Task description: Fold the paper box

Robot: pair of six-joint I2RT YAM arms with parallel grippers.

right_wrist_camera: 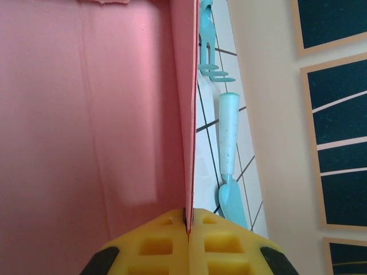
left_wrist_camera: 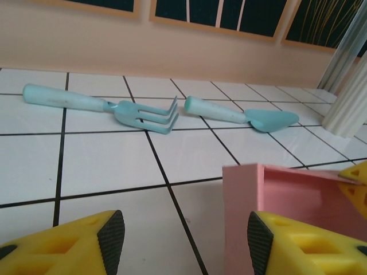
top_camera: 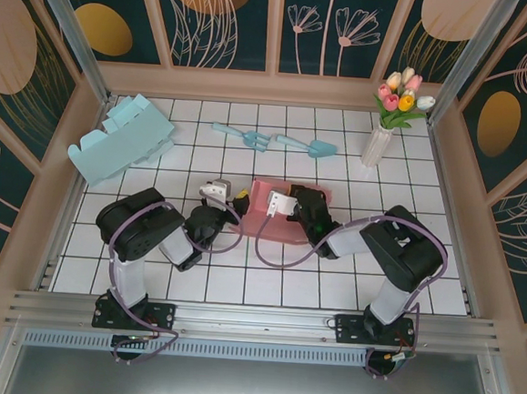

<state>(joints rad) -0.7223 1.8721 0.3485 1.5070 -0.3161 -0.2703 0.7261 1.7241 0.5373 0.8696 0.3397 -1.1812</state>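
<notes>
two claws work a pink paper box [top_camera: 263, 223] at the middle of the tiled table [top_camera: 402, 171], its long axis running roughly left to right across the robot's front. the right claw [right_wrist_camera: 188, 229] is pinched fully together on the top edge of one upright wall, the thin pink sheet standing straight between its yellow pads; beyond that wall lie a blue garden fork [left_wrist_camera: 123, 109] and a blue trowel [left_wrist_camera: 246, 116], which suggests the far long wall is the one held. the left claw [left_wrist_camera: 185, 243] stands about half open with nothing in its grip, low over the tiles at the box's left end. from its wrist view the box's far-left corner rises just inside the right-hand pad, while the gap toward the left-hand pad holds only bare tile; whether pad and card touch cannot be told. the coming move turns on that offset: the free end lies slightly to the left claw's right and just ahead, so the left arm is the nearer one and would probably need a small shift rightward to centre the end wall before closing.
</notes>
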